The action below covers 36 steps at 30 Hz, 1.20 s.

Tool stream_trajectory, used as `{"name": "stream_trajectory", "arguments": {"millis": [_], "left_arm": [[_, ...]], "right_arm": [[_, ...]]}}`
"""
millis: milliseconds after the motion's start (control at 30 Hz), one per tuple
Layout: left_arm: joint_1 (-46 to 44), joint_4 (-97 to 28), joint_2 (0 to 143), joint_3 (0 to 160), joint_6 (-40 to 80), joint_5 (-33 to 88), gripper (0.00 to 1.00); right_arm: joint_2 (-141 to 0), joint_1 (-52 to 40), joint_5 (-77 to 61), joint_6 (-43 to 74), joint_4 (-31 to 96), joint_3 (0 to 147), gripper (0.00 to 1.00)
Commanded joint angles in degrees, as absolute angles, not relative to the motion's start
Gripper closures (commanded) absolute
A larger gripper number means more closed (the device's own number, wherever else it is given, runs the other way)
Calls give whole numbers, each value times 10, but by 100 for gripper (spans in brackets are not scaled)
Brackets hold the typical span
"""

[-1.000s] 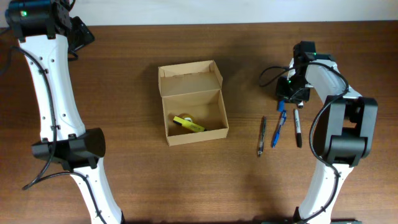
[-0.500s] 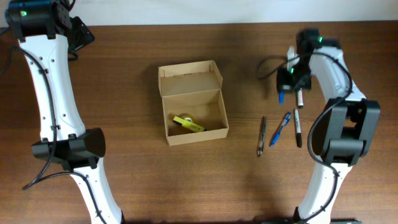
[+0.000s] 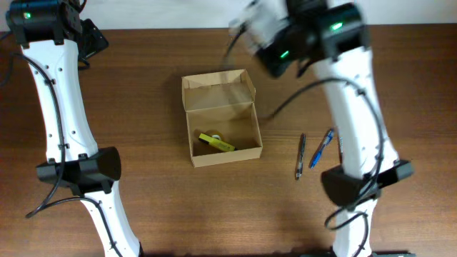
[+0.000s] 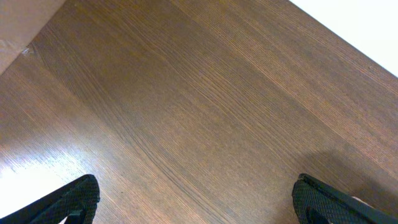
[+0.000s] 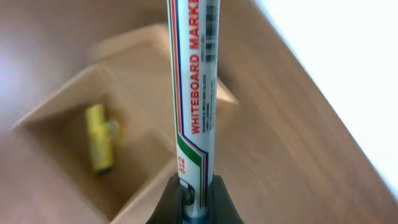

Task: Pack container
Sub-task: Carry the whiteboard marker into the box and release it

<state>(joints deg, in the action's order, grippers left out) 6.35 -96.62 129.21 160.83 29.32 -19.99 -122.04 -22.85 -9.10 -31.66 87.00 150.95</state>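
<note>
The right gripper [image 5: 189, 200] pinches a whiteboard marker [image 5: 193, 93] above the open container's [image 3: 245, 128] far side. The left gripper [image 4: 199, 202] hangs spread wide by the table's [image 3: 157, 214] far-left corner.

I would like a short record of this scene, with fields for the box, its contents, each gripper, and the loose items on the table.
container: small tan cardboard box, flap lid open
inside: one yellow highlighter
right gripper: shut on a white whiteboard marker with red lettering, held above the open box
left gripper: open, empty, over the bare brown wooden table
loose on table: thin black pen and blue pen, beside the box on the right arm's side
</note>
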Motion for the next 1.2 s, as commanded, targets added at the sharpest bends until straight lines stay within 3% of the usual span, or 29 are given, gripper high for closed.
{"name": "stream_trajectory", "arguments": {"millis": [0, 267, 633, 1033, 1100, 1167], "left_arm": [[65, -967, 1274, 1614, 286, -206, 0], [65, -967, 1274, 1614, 286, -206, 0], [65, -967, 1274, 1614, 286, -206, 0], [65, -967, 1274, 1614, 286, -206, 0], [65, -967, 1274, 1614, 286, -206, 0], [65, -967, 1274, 1614, 286, -206, 0]], "right_arm": [[-1233, -292, -81, -500, 905, 1494, 96], [-1246, -334, -64, -557, 902, 1364, 96], [-1250, -334, -68, -557, 751, 1110, 96], [-1281, -334, -101, -539, 700, 1049, 96], [-1281, -334, -101, -528, 695, 1049, 82], [-1281, -334, -95, -516, 697, 1051, 59]]}}
